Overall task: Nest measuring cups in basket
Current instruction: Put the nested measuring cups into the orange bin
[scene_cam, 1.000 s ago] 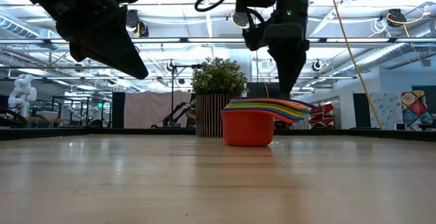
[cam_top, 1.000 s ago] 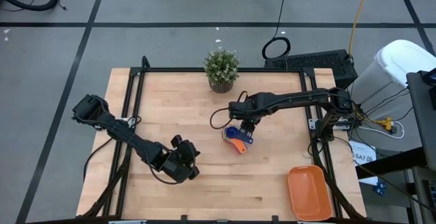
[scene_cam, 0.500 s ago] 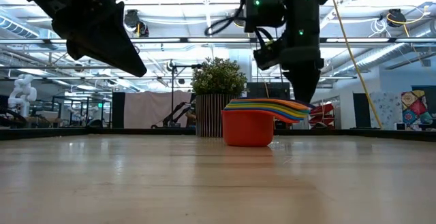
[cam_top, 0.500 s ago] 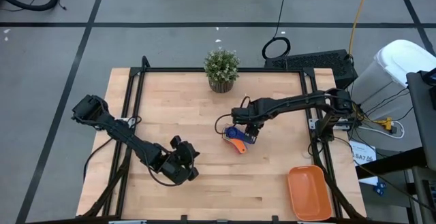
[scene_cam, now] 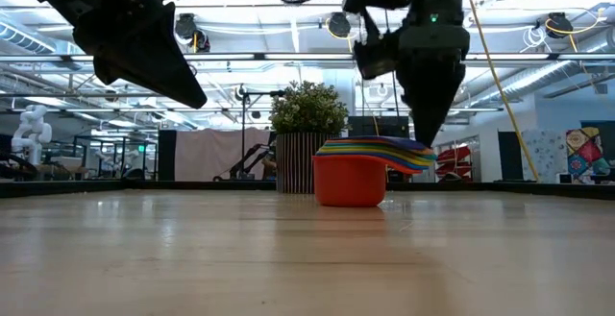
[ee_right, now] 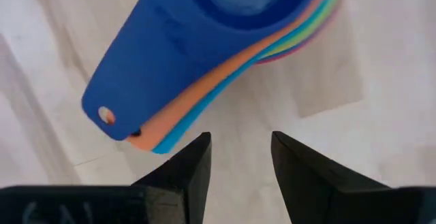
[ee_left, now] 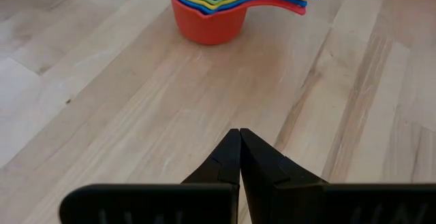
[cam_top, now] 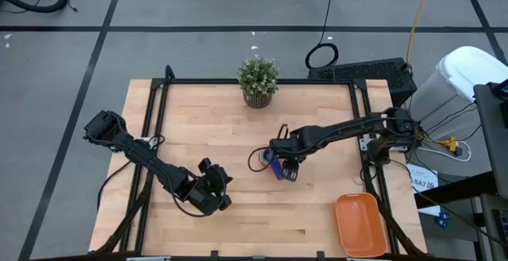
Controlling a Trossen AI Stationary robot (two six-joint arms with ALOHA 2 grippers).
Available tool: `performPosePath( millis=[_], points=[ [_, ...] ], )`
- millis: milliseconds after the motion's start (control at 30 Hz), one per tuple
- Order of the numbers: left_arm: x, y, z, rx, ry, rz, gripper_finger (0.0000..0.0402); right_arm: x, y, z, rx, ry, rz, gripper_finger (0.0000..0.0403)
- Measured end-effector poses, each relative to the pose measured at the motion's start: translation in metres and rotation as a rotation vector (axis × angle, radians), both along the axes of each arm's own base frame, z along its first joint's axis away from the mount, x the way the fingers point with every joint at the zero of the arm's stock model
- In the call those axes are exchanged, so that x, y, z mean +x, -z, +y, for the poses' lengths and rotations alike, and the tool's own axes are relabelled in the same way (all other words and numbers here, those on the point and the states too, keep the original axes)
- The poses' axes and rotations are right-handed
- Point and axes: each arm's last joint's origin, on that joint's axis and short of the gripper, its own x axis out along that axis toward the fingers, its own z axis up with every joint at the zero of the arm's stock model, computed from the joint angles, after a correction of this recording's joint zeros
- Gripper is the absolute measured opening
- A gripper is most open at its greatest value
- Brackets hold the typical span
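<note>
The measuring cups [cam_top: 270, 164] stand nested in one stack at the table's middle. The red cup [scene_cam: 350, 180] is lowest, with its base on the wood, and the blue one [ee_right: 225, 6] is on top. Their handles [ee_right: 146, 94] fan out to one side. My right gripper [ee_right: 240, 157] points down, open, just past the handles' free ends, with bare table between its fingers. My left gripper [ee_left: 239, 137] hovers shut near the table's front left, aimed at the stack [ee_left: 208, 16]. The orange basket [cam_top: 361, 225] lies at the near right corner.
A small potted plant [cam_top: 258, 80] stands at the far edge, behind the stack. A black frame rail [cam_top: 373, 189] runs along the table's right side beside the basket. Bare wood lies between the stack and the basket.
My right gripper has moved toward the table's near edge and sunk a little, from above the cups' bowls to the free ends of the handles. It has also tipped a little more upright. The stack has stayed in place, except that the blue cup on top has turned, its handle swinging toward the near edge.
</note>
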Motion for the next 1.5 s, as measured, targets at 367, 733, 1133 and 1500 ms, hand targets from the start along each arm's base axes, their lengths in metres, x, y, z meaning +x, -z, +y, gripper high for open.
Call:
performPosePath(
  millis=[367,733,1133,1500],
  points=[
    [0.002,0.000,0.003,0.004,-0.010,0.004,0.0008,-0.013,-0.051,0.023,-0.062,0.069,-0.150,0.0144],
    [0.001,0.000,0.005,0.019,-0.029,0.003,0.0008,-0.003,-0.050,0.032,-0.109,-0.049,-0.243,0.0226],
    [-0.003,-0.006,0.038,0.360,-0.102,0.094,0.0008,0.030,-0.047,0.028,0.106,-0.019,-0.459,0.0319],
    [0.000,-0.042,0.105,0.467,-0.264,0.107,0.0018,-0.018,-0.042,0.011,0.026,0.301,-0.006,0.0314]
  ],
)
